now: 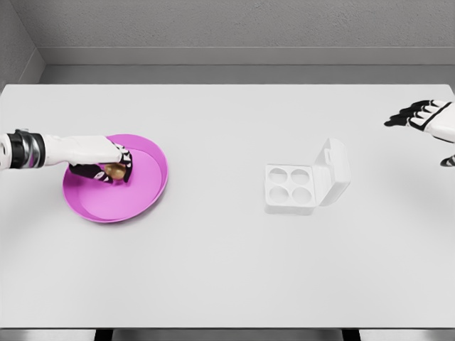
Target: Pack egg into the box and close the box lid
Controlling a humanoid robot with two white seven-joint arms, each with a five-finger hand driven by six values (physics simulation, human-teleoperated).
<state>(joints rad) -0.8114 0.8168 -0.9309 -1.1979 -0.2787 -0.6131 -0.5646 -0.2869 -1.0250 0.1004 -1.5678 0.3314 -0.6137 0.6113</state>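
L hand [112,165] curled round egg [114,170] in bowl [146,195]; R hand [419,115] spread, idle. Egg prob. light, smooth, fragile: grip sides gently. Box [291,188] open.

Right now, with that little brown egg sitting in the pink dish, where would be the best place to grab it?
Best around its rounded sides, from above. The egg lies low inside the pink dish, whose raised rim blocks a sideways approach. The left hand is already over it, fingers curled around the egg. I can't tell whether it's firmly gripped. The right hand hovers far off, open.
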